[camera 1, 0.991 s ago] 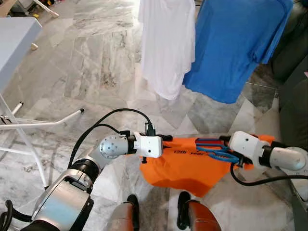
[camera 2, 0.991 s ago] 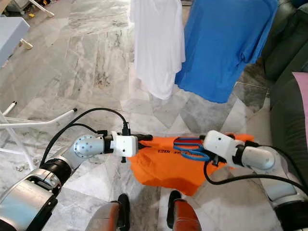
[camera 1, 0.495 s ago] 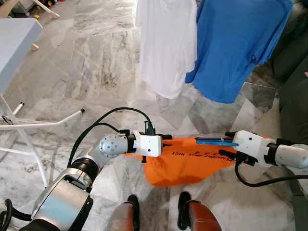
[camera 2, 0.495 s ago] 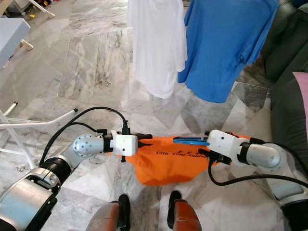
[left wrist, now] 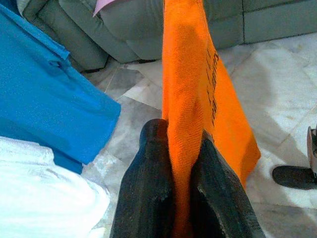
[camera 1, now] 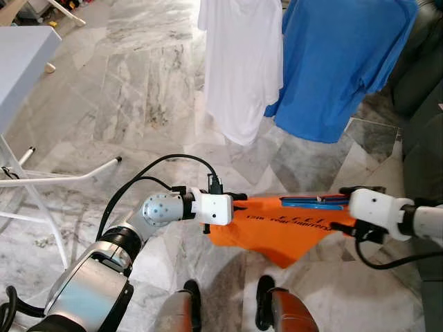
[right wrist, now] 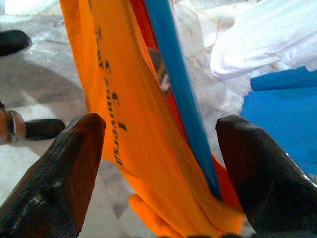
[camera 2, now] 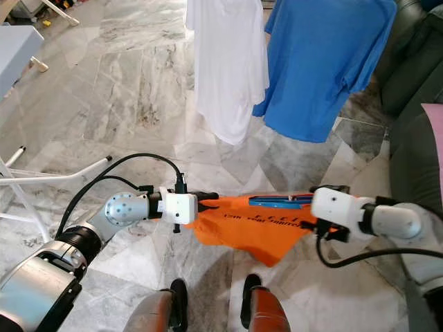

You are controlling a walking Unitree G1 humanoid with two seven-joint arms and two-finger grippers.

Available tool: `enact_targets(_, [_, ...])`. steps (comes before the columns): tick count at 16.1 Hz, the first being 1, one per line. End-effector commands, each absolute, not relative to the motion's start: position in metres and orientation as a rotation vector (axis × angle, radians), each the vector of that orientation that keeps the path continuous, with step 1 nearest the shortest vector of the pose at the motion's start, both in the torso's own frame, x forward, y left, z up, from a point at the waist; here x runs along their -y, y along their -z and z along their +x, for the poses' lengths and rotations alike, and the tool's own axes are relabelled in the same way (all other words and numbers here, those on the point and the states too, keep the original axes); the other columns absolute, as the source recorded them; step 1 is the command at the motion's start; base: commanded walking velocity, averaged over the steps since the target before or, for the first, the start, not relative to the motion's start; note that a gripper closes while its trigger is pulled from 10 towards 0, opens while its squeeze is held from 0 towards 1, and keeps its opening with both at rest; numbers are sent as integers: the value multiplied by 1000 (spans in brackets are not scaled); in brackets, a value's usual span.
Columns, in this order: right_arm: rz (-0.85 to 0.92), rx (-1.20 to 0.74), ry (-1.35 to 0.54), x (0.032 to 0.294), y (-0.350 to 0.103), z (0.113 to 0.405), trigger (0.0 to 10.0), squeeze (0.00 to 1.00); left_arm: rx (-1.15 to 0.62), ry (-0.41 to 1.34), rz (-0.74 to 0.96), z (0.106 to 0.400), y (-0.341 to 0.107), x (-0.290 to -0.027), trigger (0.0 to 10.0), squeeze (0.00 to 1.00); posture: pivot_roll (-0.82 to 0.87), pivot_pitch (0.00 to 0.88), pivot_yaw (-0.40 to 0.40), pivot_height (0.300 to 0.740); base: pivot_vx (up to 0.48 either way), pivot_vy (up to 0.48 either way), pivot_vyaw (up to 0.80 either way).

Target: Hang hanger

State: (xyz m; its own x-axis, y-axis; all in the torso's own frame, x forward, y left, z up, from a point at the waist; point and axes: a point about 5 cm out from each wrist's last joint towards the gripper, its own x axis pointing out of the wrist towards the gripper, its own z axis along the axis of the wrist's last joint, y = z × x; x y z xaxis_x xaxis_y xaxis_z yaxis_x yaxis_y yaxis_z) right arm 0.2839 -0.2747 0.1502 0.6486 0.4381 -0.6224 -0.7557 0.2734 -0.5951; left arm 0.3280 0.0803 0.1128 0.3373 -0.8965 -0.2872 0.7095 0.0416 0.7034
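Between the clenched left tool (camera 1: 239,202) and spread right tool (right wrist: 158,163), blue hanger (camera 1: 315,201) lies level, left-to-right, in orange shirt (camera 1: 287,228)

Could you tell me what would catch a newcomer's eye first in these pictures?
An orange T-shirt stretched between the two arms low in front of the robot, a blue hanger along its top edge. The left pincer is clamped on the cloth; the right pincer stands open around shirt and hanger. Beyond them hang a white T-shirt and a blue T-shirt.
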Motion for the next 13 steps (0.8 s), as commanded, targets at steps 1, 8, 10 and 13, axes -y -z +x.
enact_targets(1, [-1008, -377, -830, 280, -153, 283, 10000, 0, 261, 1252, 884, 327, -113, -84, 0, 0, -183, 282, 114, 740, 0, 0, 0])
enact_targets(8, [-962, -380, -846, 280, -148, 291, 0, 0, 263, 1264, 876, 325, -111, -83, 0, 0, -184, 284, 112, 740, 0, 0, 0])
enact_targets(10, [-944, -363, -856, 276, -148, 296, 0, 0, 268, 1267, 872, 325, -111, -82, 0, 0, -183, 286, 113, 740, 0, 0, 0])
enact_targets(13, [-906, -346, -889, 266, -143, 298, 0, 0, 271, 1267, 867, 324, -111, -81, 0, 0, -181, 285, 107, 740, 0, 0, 0])
